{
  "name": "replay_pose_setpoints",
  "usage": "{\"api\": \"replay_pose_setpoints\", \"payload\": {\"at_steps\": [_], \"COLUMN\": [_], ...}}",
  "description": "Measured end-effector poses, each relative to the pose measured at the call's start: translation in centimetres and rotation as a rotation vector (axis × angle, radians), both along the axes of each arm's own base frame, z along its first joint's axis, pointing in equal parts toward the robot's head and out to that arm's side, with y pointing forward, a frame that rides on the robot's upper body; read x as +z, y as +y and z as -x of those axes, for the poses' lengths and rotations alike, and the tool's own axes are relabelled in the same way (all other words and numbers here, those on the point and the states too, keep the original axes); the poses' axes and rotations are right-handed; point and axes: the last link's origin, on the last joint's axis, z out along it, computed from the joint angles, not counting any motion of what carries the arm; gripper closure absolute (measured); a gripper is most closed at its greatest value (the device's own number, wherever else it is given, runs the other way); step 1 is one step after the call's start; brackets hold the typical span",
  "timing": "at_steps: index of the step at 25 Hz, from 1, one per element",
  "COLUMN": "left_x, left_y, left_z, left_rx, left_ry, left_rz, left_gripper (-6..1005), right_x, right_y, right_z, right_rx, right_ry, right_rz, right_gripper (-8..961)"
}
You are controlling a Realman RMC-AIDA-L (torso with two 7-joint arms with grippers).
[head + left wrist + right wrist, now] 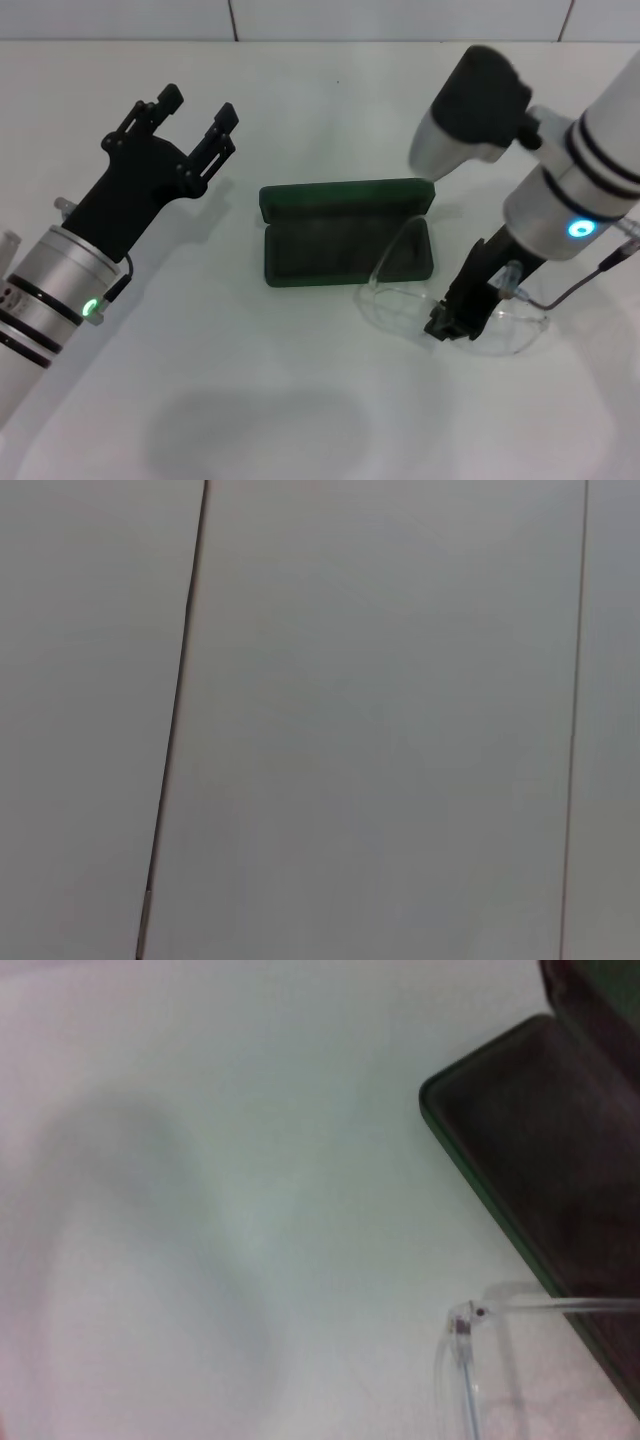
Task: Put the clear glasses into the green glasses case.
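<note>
The green glasses case (345,194) lies open in the middle of the white table, its lid standing up on the far side and its dark lining bare. In front of its right end are the clear glasses (512,326), with one thin arm reaching over the case's right corner. My right gripper (447,322) points down onto the middle of the frame and is shut on the glasses. The right wrist view shows a corner of the case (540,1160) and one glasses hinge (462,1322) beside it. Off to the left, my left gripper (196,110) is raised and open, holding nothing.
The white table (250,400) stretches around the case. A tiled wall (300,18) rises behind its far edge. The left wrist view shows only pale panels with thin seams (175,720).
</note>
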Motion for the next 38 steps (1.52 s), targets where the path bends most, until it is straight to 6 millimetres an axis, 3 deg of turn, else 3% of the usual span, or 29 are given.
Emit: {"api": "replay_pose_setpoints", "payload": {"at_steps": [10,15,18,23,28,33,38], "left_x": [0.8,0.8,0.8,1.1,0.7,-0.3,0.2], "left_y": [-1.5,-1.8,-2.0,-1.9,-1.4,-0.1,1.0], "left_z": [0.0,0.0,0.1,0.0,-2.6,-5.5,-6.0], "left_rx": [-0.031,-0.039,-0.035,-0.023,-0.126,-0.225,-0.243], "left_ry": [-0.060,-0.066,-0.070,-0.104,-0.148,-0.216,-0.290], "left_rz": [-0.046,-0.053,-0.051,-0.067,-0.033,0.135,0.322], "left_gripper": [295,295,295,294,294,294,295], "right_x": [4.1,7.2,8.1,8.1,7.5,6.7,6.1], "right_y": [-1.1,-1.6,-1.8,-2.6,-3.2,-3.1,-2.9], "right_z": [-0.5,-2.8,-4.7,-6.9,-8.0,-8.8,-9.4], "right_rx": [0.028,0.093,0.168,0.325,0.442,0.508,0.517], "right_ry": [0.284,0.471,0.554,0.758,0.863,0.886,0.889], "right_rz": [0.124,0.092,0.050,0.046,0.027,-0.016,-0.064], "right_gripper": [825,828,828,828,828,828,827]}}
